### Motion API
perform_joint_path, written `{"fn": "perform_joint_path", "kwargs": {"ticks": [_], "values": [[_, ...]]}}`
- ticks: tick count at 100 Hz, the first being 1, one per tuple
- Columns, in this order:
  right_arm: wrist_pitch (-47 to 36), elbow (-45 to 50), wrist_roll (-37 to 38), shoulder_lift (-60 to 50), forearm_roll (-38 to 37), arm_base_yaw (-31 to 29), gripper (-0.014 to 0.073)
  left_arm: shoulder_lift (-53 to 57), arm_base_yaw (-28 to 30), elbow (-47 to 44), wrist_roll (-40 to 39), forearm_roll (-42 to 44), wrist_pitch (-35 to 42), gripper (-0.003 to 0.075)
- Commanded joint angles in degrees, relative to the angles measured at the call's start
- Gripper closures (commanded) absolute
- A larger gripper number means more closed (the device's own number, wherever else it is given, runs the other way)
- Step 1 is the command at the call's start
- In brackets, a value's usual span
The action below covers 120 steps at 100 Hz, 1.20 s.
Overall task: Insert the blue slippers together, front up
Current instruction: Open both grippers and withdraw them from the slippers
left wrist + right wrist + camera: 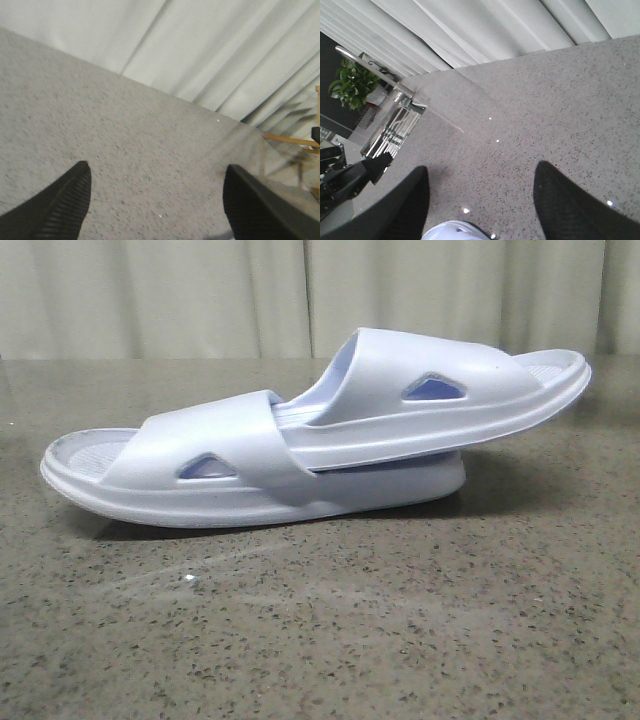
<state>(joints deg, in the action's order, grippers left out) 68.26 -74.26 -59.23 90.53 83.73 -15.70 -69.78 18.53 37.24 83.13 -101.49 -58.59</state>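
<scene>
- Left gripper (pixel 155 200): fingers spread wide over bare speckled table (pixel 100 130); nothing between them. Not visible in the front view. I judge it is clear of the work.
- Lower slipper (pixel 180 465): lies flat on the table, its strapped end to the left, its other end running right under its partner. The side cut-out faces the camera.
- Upper slipper (pixel 440 390): faces the opposite way, strapped end up and to the right. Its other end is tucked under the lower slipper's strap, and its sole rests on the lower slipper's footbed, tilted up toward the right.
- Blue slippers as a pair: already interlocked near the table's middle. I judge the insertion essentially done.
- Right gripper (pixel 480 200): fingers wide apart, holding nothing. A pale edge, apparently a slipper, shows just below the gap; contact cannot be told.
- Handling note: if I adjust, I lift the right arm straight away so the fingers do not snag the strap and unseat the tucked end.
- Curtain (pixel 300 295): hangs behind the table.
</scene>
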Motion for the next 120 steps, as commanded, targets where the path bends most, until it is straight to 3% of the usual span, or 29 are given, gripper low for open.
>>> {"fn": "perform_joint_path", "kwargs": {"ticks": [1,32,51,63,94,104,120], "values": [[2.6,-1.9,-1.1,-4.2,1.5,-1.4,0.0202,3.9,2.5,1.8,2.6,-5.1,-0.6,0.0232],[-5.7,-1.9,-1.1,-11.2,-7.6,-4.9,0.0202,9.1,3.5,2.1,12.8,-4.6,16.9,0.0232],[-15.3,-1.9,-1.1,-15.1,-16.5,-5.6,0.0202,9.2,2.6,5.9,17.3,-4.7,29.8,0.0232],[-20.2,-1.9,-1.1,-16.4,-19.3,-5.6,0.0202,9.2,-1.9,9.0,21.5,-4.7,40.0,0.0234],[-31.5,-1.9,-1.1,-19.6,-21.7,-5.6,0.0203,10.0,-22.7,14.8,31.0,-3.2,69.4,0.0235],[-34.2,-1.9,-1.1,-21.9,-22.4,-5.6,0.0203,12.2,-26.3,15.4,30.9,-3.2,74.1,0.0235],[-38.2,-1.9,-1.1,-25.9,-20.4,-5.4,0.0203,17.5,-27.9,15.4,27.8,-3.3,75.0,0.0235]]}}
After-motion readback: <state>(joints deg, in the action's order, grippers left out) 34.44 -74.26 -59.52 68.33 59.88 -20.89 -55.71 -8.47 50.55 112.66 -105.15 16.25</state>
